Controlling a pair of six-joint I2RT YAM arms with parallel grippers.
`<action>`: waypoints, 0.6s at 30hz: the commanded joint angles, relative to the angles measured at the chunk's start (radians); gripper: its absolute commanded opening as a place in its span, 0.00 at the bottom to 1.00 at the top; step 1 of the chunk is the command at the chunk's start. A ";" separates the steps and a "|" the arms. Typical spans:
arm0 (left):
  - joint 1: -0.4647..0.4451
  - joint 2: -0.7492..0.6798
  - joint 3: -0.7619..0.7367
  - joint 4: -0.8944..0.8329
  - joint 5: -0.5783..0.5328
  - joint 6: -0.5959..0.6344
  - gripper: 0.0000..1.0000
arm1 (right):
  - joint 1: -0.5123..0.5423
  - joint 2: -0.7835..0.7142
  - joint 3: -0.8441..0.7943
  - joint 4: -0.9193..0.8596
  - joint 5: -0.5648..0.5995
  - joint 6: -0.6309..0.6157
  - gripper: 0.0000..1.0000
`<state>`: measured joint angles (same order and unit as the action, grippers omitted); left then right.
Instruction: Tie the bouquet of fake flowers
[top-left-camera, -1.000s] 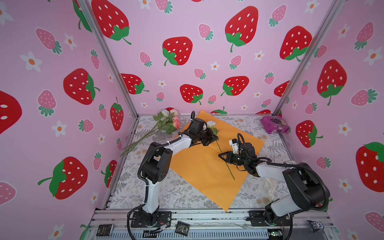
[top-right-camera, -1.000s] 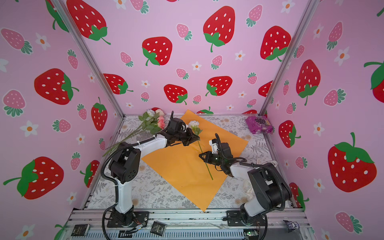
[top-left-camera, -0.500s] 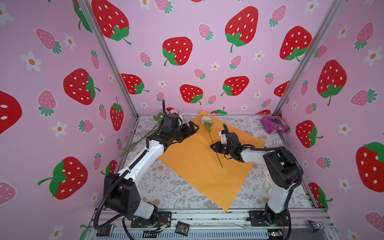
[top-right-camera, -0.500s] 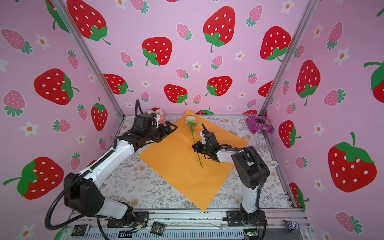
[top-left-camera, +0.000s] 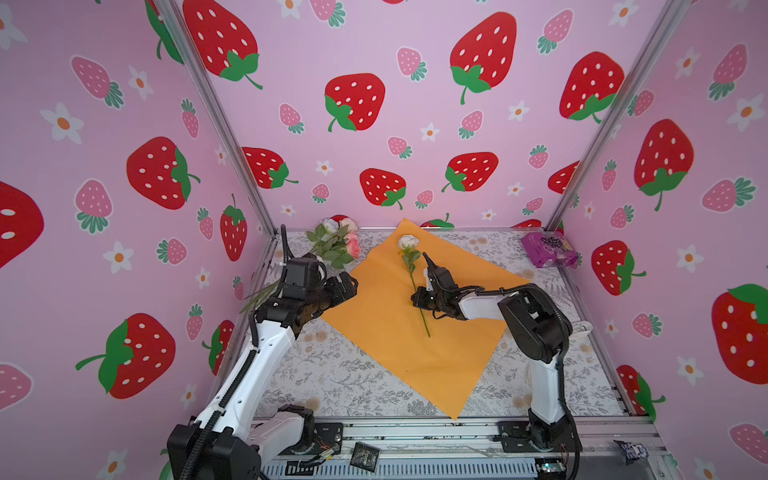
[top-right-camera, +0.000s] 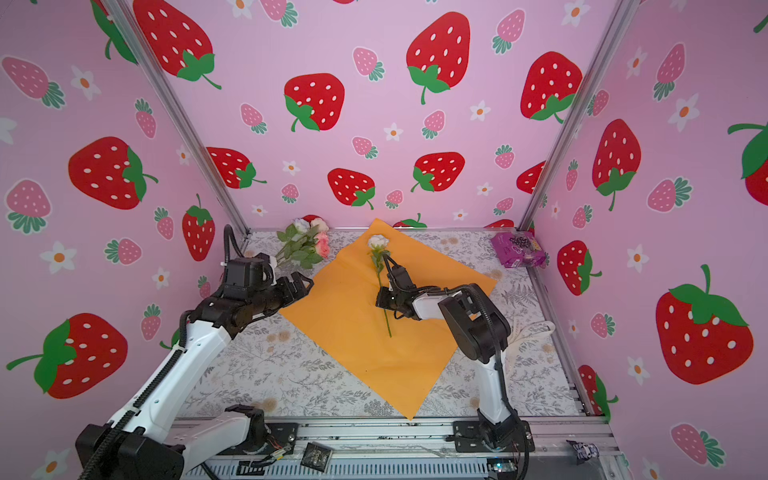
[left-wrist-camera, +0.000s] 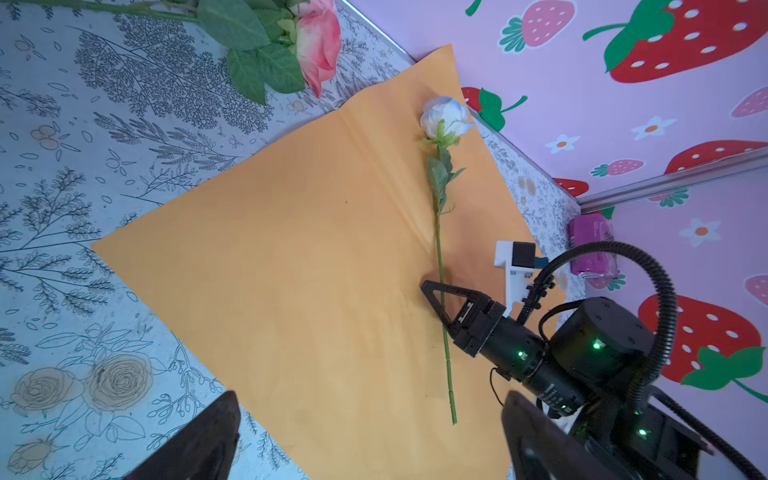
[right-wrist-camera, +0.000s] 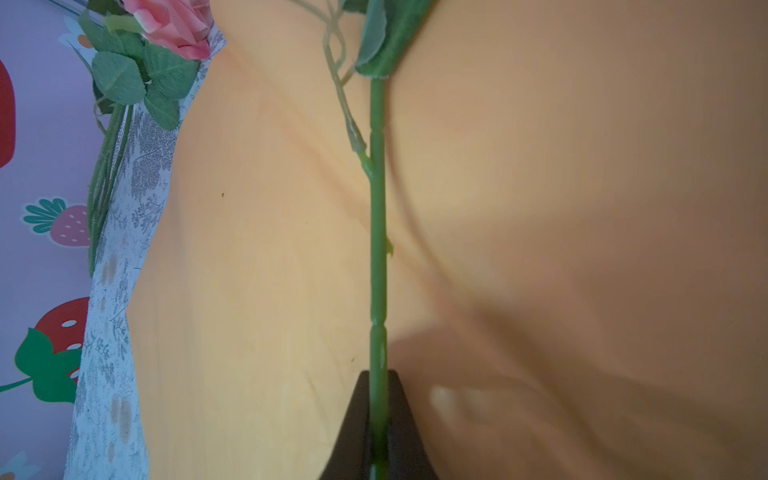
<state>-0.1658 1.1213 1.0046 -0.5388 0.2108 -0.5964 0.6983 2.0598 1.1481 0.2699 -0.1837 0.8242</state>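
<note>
Where the desk (top-left-camera: 332, 374) meets the front rail (top-left-camera: 415, 432), the nearest corner of the orange paper (top-left-camera: 395, 353) points at that rail. The sheet lies flat as a diamond, and its farthest corner touches the back wall (top-left-camera: 415, 166). Beside the paper's left corner the left claw (top-left-camera: 345, 284) stands spread wide with nothing between its jaws. The left wrist view shows its two dark fingers (left-wrist-camera: 199, 440) far apart above the paper's near left edge. It does not touch the desk. Farther in, reaching from the paper's right side, the right claw (right-wrist-camera: 377, 380) lies low over the middle of the sheet, pinched narrow on the green stem of the white rose (top-left-camera: 409, 257). In the right wrist view the stem runs straight between the two black fingers (right-wrist-camera: 355, 428). That rose lies along the paper's middle and far half: its cut end rests free on the sheet on the near side of the grip, and its leaves and white head lie beyond it, the head close to the paper's far corner. Off the paper's far left edge the other roses (top-left-camera: 336, 245) lie on the desk in a loose bunch. Their pink, peach and white heads are near the wall, one pink head is just beside the paper's edge, and their stems trail away from the paper to the left. Close beyond the paper's right corner, a purple packet (top-left-camera: 546, 249) sits in the desk's far right corner.
</note>
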 joint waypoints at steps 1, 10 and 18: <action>0.011 0.009 -0.001 -0.028 -0.015 0.035 0.99 | 0.006 -0.019 0.005 -0.098 0.022 -0.022 0.11; 0.012 0.037 0.009 -0.014 0.017 0.031 0.99 | 0.019 -0.120 0.003 -0.119 0.005 -0.085 0.00; 0.013 0.028 -0.024 -0.001 0.019 0.023 0.99 | 0.039 -0.173 -0.085 -0.113 0.033 -0.072 0.01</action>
<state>-0.1596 1.1618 0.9928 -0.5392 0.2283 -0.5724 0.7269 1.8847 1.1019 0.1722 -0.1730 0.7425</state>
